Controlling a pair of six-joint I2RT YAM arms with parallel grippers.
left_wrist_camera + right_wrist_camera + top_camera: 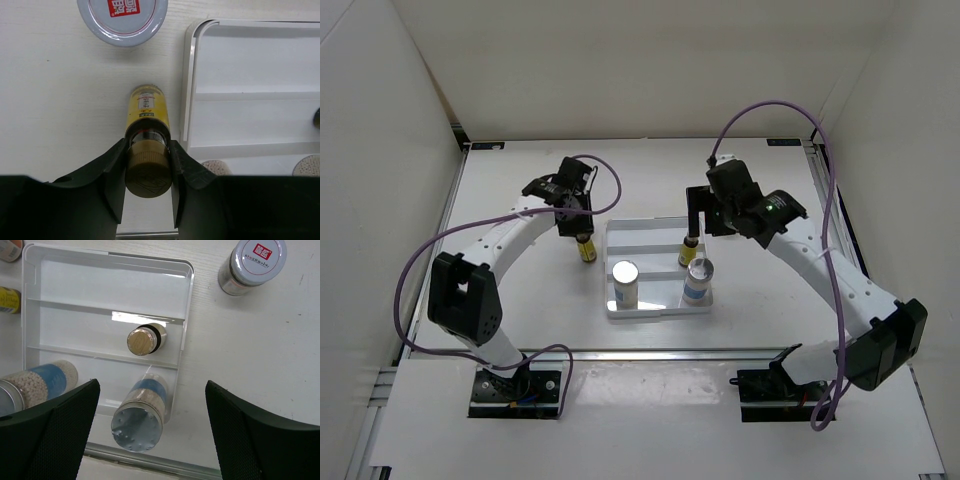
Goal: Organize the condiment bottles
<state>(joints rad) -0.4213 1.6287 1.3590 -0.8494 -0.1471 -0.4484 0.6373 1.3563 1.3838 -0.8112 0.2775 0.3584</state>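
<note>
Your left tool [147, 145] grips a yellow bottle [146, 107] just left of the tray [187, 90], your right tool [152, 440] hangs wide above it; two shakers [137, 422] [35, 385] and the other yellow bottle [142, 340] are in, both jars [122, 17] [250, 265] left out on the bench [60, 100].

The left arm [495, 240] rises from its base at the near left edge of the desk [545, 305], folds at an elbow out to the left, and sends its white forearm far and right to the wrist [563, 190]. Its jaws point down and are closed from both sides on the dark cap of a yellow bottle [146, 117], with the black fingers [112, 175] touching it. The right arm [825, 270] mirrors this, with its elbow at the near right and its forearm running far and left. Its jaws point down and are spread wide, the two mesh-faced pads [52, 435] well apart.
</note>
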